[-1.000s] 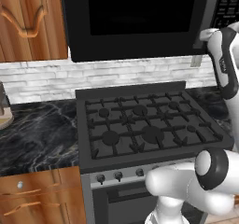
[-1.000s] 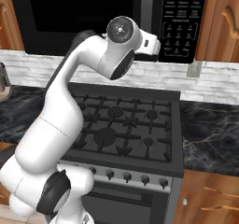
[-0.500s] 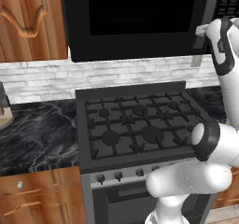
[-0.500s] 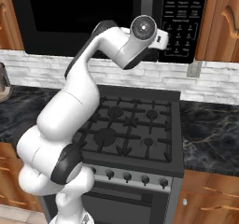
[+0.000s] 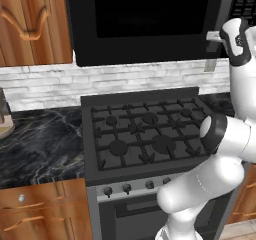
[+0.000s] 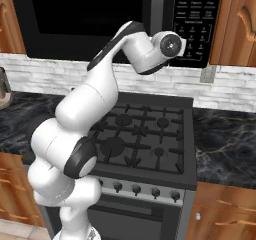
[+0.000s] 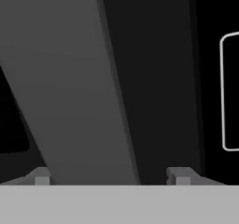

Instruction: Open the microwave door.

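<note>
Straddling a smooth grey bar handle [image 7: 70,83], spread fingers [image 7: 42,176], glossy black microwave door [image 5: 145,24] flat, closed.

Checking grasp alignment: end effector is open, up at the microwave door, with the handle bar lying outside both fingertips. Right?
Not quite. The hand view shows the grey handle bar running down between the two fingertips, not outside them. The rest holds: the end effector is open and up at the microwave door.
</note>
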